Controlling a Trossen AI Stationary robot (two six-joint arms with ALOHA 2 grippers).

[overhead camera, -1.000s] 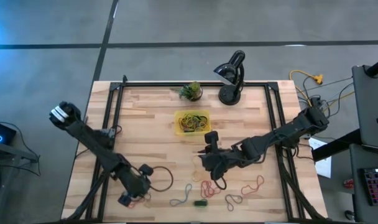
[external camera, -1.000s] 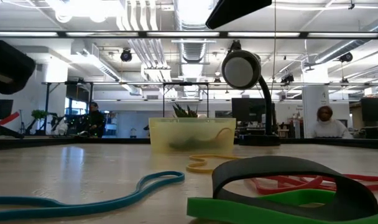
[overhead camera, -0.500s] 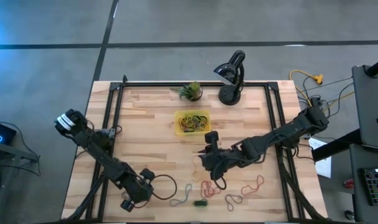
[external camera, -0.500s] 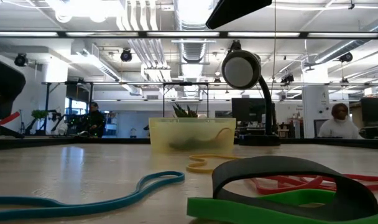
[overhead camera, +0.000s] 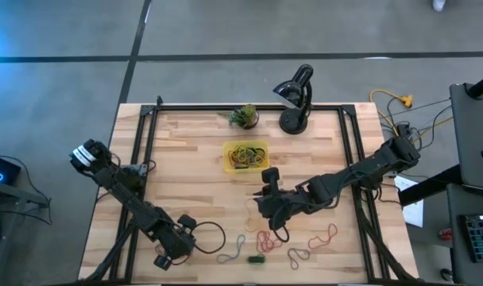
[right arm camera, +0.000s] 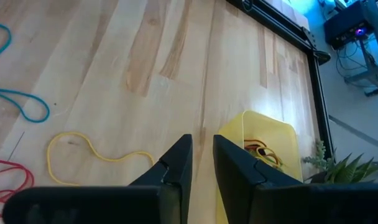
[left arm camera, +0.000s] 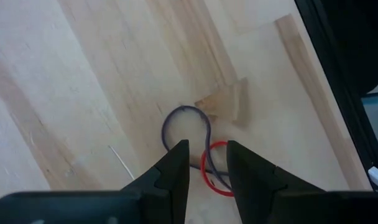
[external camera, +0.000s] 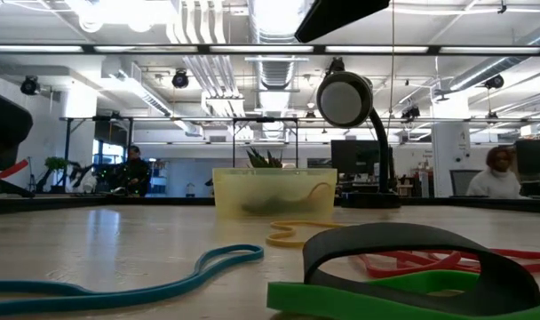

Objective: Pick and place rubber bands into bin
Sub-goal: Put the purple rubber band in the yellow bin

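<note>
At seven o'clock on the bench (overhead camera: 194,151), my left claw (left arm camera: 206,163) stands spread over two bands (left arm camera: 195,134).

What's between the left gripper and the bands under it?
Nothing visible. In the left wrist view the left gripper is open over a grey band and a red band on bare table. A pale patch of the table's wood grain shows just beyond the grey band, not between it and the gripper.

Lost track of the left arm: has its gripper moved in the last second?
Yes. The left gripper came down a little, toward the table.
</note>
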